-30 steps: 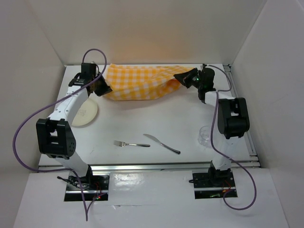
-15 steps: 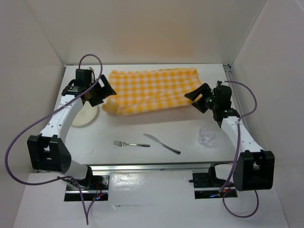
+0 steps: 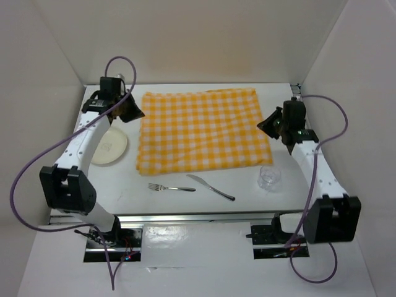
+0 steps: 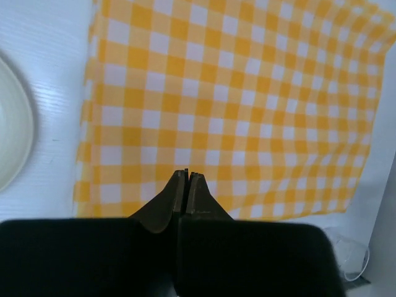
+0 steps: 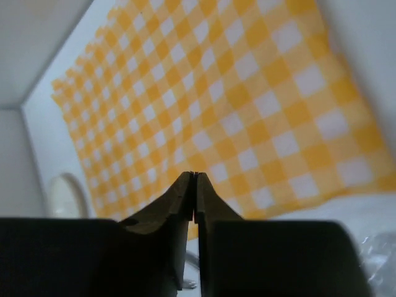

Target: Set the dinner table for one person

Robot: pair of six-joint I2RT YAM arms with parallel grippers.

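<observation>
Unfurled since a second ago, checked cloth (image 3: 201, 131) now flat across the far half of the dinner table (image 3: 167, 204). Left gripper (image 4: 187, 174) and right gripper (image 5: 192, 176) pinched shut, empty. Still to place: plate (image 3: 110, 147), fork (image 3: 171, 187), knife (image 3: 211, 187), glass (image 3: 270, 177).

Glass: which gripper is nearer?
Right. The right gripper hangs just beyond the glass, at the cloth's right edge; the left gripper is across the cloth, by its far left corner.
</observation>
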